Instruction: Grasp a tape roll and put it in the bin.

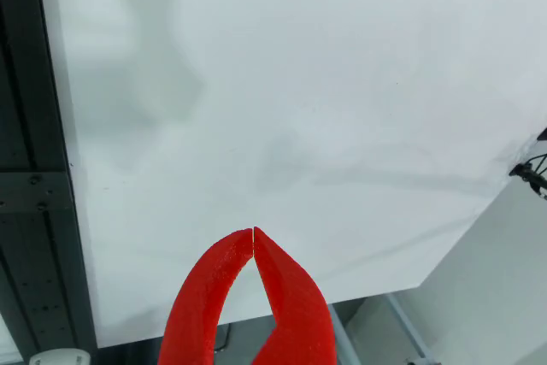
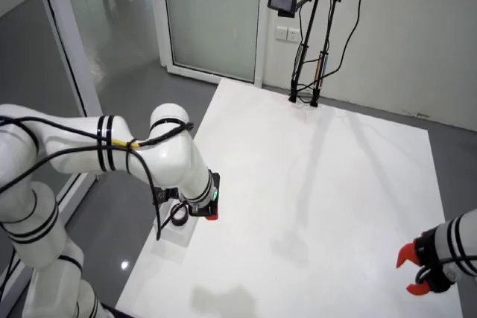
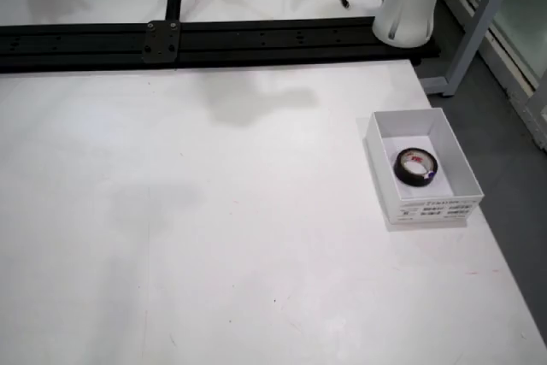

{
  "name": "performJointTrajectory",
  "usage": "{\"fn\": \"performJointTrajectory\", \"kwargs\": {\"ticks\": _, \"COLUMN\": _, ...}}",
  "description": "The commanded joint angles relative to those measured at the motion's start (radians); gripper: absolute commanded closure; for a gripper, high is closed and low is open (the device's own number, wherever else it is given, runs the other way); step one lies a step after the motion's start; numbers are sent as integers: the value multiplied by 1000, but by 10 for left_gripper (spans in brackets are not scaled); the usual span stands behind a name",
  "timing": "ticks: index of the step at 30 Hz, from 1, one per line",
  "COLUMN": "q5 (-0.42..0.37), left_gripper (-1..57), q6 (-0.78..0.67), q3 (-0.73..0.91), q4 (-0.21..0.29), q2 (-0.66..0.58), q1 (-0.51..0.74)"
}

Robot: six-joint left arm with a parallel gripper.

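Tape roll (image 3: 415,167) inside the white bin (image 3: 444,134), at the right side of the white table (image 3: 214,228) in the view from above.

That view shows the bin and the black roll, which lies flat on the bin floor toward its near end; a black rail (image 3: 214,36) crosses the table's far edge. The view that rides on the gripper (image 1: 254,232) shows two red fingers with tips pressed together and nothing between them, over bare tabletop near its edge. The view from the side shows the white arm (image 2: 149,154) bent low at the table's left edge, and a second arm's red gripper (image 2: 410,269) at the near right corner.
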State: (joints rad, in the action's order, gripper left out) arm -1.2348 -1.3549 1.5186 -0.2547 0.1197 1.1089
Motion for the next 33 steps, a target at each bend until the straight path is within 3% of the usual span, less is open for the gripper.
{"fn": "performJointTrajectory", "kwargs": {"ticks": 1, "q5": 0, "left_gripper": 567, "q6": 0, "q3": 0, "q4": 0, "q2": 1, "q1": 17}}
{"fn": "performJointTrajectory", "kwargs": {"ticks": 33, "q5": 0, "left_gripper": 567, "q6": 0, "q3": 0, "q4": 0, "q2": 1, "q1": -4}}
